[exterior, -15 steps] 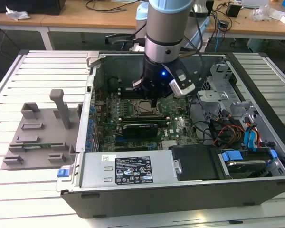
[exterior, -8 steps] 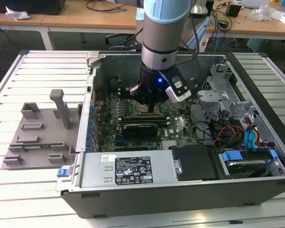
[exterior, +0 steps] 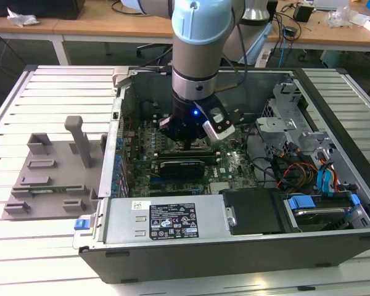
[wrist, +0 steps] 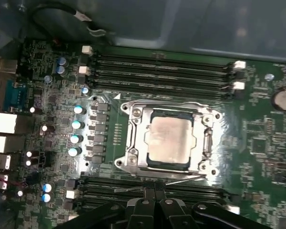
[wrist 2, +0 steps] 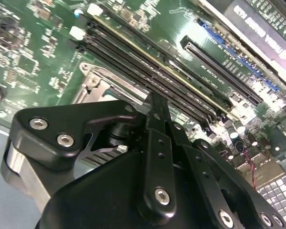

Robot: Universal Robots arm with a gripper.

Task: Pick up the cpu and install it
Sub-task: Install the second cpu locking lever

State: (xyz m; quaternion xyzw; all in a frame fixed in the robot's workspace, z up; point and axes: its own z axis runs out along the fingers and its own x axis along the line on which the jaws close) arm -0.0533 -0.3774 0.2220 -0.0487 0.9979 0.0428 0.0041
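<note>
The computer case (exterior: 234, 246) lies open on top at the frame's centre, its walls fencing the board. The gripper (exterior: 189, 140) hangs low inside. In the first wrist view the cpu (wrist: 170, 142) lies uncovered in its metal frame (wrist: 133, 138), hemmed by memory slots (wrist: 162, 71). Cables (exterior: 290, 169) and drive cages (exterior: 290, 117) crowd the case's right side.

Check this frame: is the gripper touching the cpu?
Apart. In the first wrist view the cpu lies uncovered in the socket frame, with memory slots showing between it and the gripper.
</note>
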